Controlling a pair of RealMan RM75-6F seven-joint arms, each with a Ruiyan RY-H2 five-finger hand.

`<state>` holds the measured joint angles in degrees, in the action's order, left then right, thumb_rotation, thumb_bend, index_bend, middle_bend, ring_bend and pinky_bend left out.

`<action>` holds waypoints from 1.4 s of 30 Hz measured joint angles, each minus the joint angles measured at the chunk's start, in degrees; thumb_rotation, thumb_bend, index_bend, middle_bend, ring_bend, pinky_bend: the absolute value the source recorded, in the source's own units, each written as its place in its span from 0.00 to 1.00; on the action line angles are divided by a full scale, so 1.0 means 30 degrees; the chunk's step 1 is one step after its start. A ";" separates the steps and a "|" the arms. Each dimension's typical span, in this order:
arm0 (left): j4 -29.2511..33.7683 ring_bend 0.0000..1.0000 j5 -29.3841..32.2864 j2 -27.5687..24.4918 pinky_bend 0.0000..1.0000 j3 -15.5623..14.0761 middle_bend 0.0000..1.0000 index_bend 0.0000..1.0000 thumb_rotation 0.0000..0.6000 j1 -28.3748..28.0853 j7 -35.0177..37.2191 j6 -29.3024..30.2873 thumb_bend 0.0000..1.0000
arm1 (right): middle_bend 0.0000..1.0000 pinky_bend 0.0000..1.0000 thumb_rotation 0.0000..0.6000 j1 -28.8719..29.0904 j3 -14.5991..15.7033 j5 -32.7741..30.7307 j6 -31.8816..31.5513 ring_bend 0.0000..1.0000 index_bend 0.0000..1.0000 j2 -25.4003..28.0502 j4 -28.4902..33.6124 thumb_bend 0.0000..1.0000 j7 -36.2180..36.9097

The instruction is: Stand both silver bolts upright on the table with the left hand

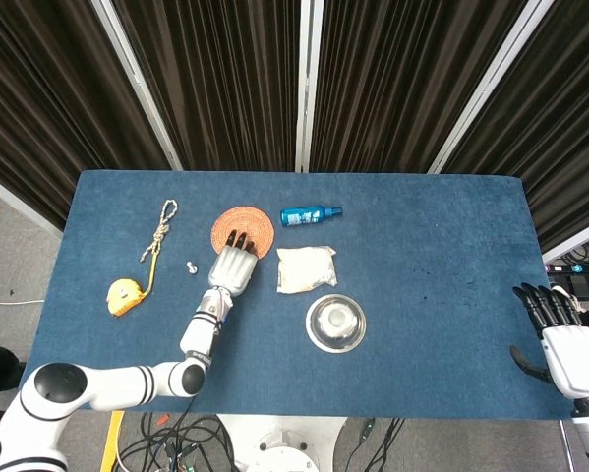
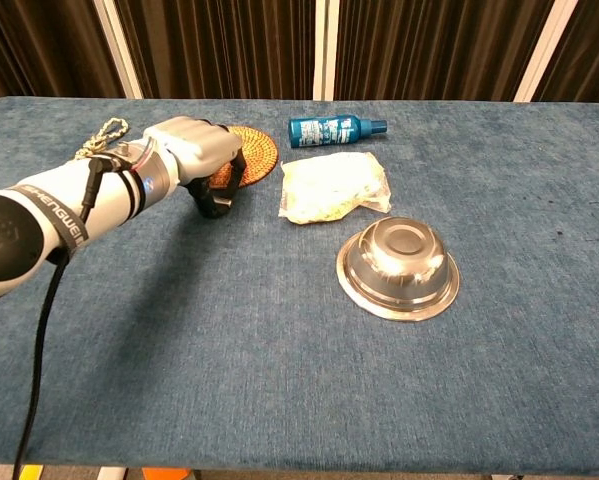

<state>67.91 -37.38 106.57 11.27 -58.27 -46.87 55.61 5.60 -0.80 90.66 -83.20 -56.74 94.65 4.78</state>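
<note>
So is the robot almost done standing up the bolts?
Not yet. One silver bolt seems to stand upright beside the left hand. That hand is down on the table by the woven coaster; whether its fingers hold anything is unclear. The second bolt isn't visible.

In the head view we see only one small silver bolt [image 1: 190,265], at about nine o'clock from the white left hand [image 1: 232,265]; it is too small for us to tell whether it stands or lies. In the chest view the left hand [image 2: 201,160] covers the bolt and the near edge of the round woven orange coaster [image 2: 260,152]. Whether its curled fingers hold anything, we cannot tell. The white right hand [image 1: 563,339] is partly cut by the head view's edge at four o'clock.
</note>
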 measured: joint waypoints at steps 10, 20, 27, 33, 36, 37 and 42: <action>0.1238 0.03 -0.0598 -0.1049 0.00 0.1024 0.18 0.54 1.00 0.1093 0.3596 -0.0418 0.37 | 0.07 0.00 1.00 -0.0024 0.0006 0.0107 -0.0088 0.00 0.00 -0.0042 -0.0061 0.22 0.0090; 0.2148 0.03 -0.1006 -0.1948 0.00 0.1549 0.18 0.54 1.00 0.2027 0.6709 -0.1544 0.36 | 0.07 0.00 1.00 -0.0016 0.0006 0.0185 -0.0133 0.00 0.00 -0.0024 0.0062 0.22 -0.0039; 0.2476 0.03 -0.1670 -0.2121 0.00 0.1584 0.18 0.54 1.00 0.2381 0.8352 -0.2103 0.36 | 0.07 0.00 1.00 -0.0002 0.0010 0.0240 -0.0131 0.00 0.00 -0.0027 0.0173 0.22 -0.0170; 0.2317 0.03 -0.2678 -0.1890 0.00 0.1583 0.18 0.54 1.00 0.2627 0.9632 -0.2029 0.36 | 0.07 0.00 1.00 0.0001 -0.0002 0.0224 -0.0133 0.00 0.00 -0.0003 0.0232 0.22 -0.0236; 0.2007 0.03 -0.2993 -0.1732 0.00 0.1455 0.18 0.54 1.00 0.2703 0.9918 -0.2081 0.36 | 0.07 0.00 1.00 0.0004 0.0002 0.0243 -0.0134 0.00 0.00 0.0003 0.0246 0.22 -0.0244; 0.1905 0.03 -0.3036 -0.1684 0.00 0.1411 0.18 0.54 1.00 0.2717 0.9955 -0.2087 0.36 | 0.07 0.00 1.00 0.0002 -0.0002 0.0229 -0.0134 0.00 0.00 -0.0002 0.0246 0.22 -0.0241; 0.1264 0.03 -0.3580 -0.1364 0.00 0.1204 0.18 0.53 1.00 0.2855 1.0120 -0.1734 0.36 | 0.07 0.00 1.00 -0.0006 0.0004 0.0235 -0.0141 0.00 0.00 0.0008 0.0232 0.22 -0.0206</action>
<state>71.70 -48.12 102.48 14.88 -49.71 -16.51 50.41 5.58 -0.79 91.37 -83.62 -56.72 95.35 4.16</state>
